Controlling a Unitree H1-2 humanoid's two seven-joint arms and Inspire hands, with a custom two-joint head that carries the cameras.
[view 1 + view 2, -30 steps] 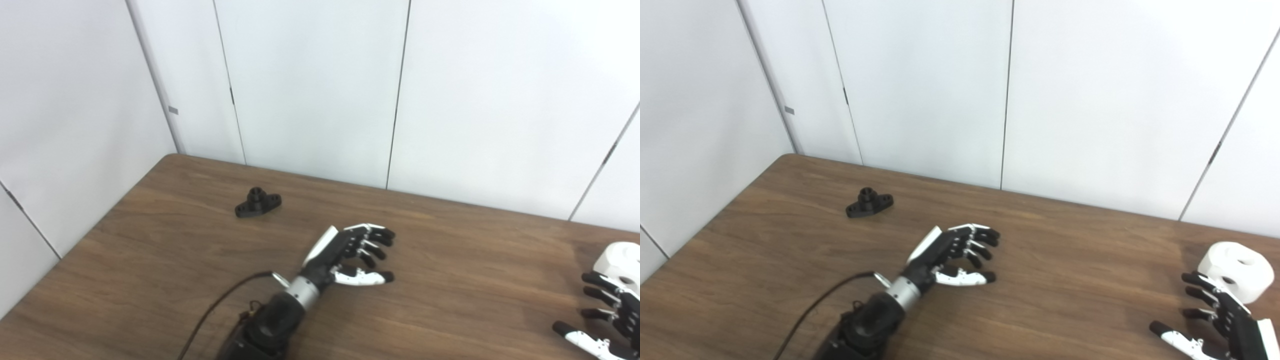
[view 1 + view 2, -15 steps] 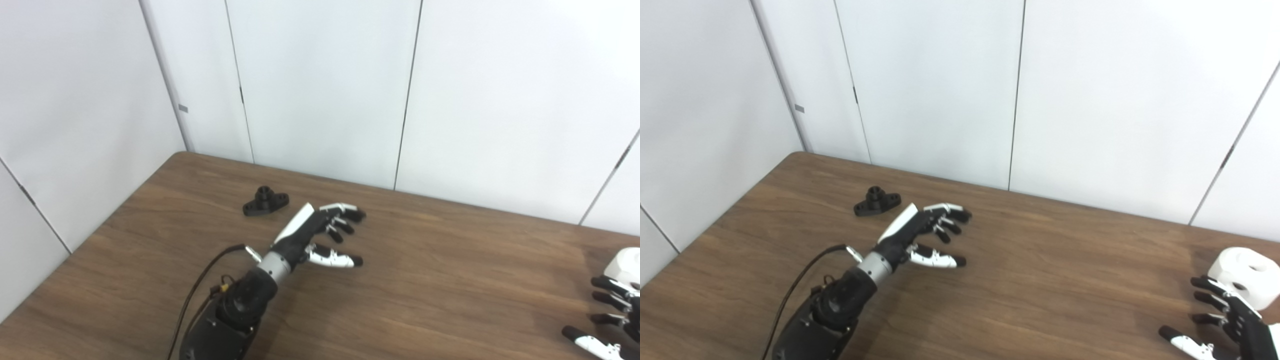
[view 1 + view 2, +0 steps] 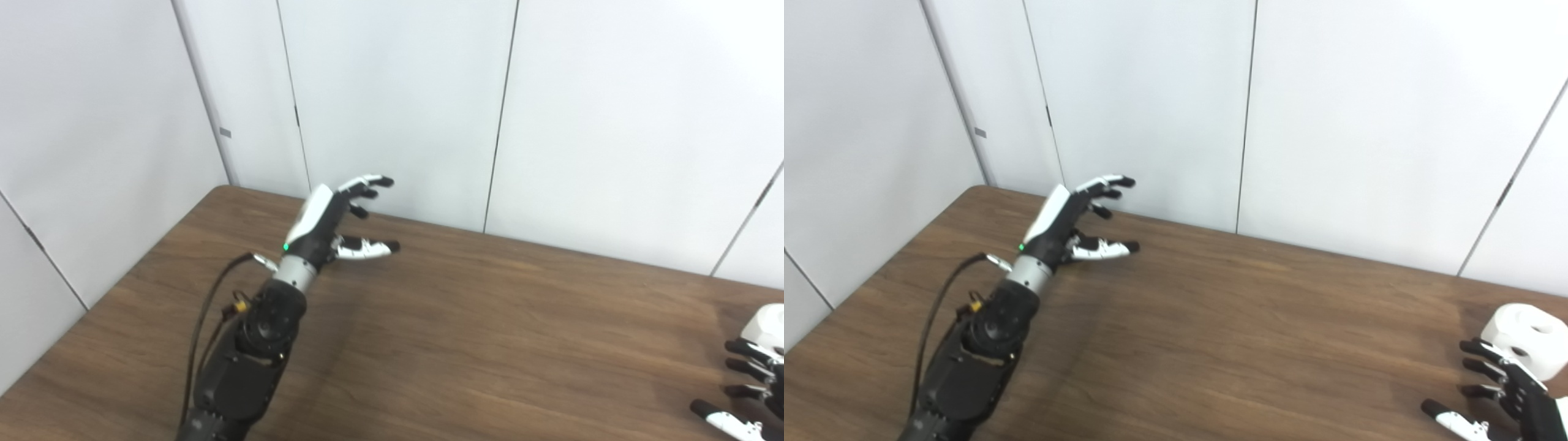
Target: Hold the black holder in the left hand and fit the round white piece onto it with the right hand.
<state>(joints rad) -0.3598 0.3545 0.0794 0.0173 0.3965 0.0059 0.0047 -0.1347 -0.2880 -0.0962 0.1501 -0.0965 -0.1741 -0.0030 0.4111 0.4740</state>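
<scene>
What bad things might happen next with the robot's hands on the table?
1. The left hand is open and raised over the far left of the table. The black holder is not visible now, probably hidden behind it, so closing blind may miss it or knock it away.
2. The right hand is open just in front of the round white piece, near the table's right side. A clumsy reach might push it away.

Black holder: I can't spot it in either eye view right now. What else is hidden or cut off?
- Black holder: unseen in both eye views; the raised left hand and its forearm may cover it.
- Round white piece: whole in the right eye view except where right hand fingers overlap; cut by the right edge in the left eye view.
- Right hand: open, palm and wrist cut by the frame corner in both views.
- Brown wooden table: near edge out of frame.
</scene>
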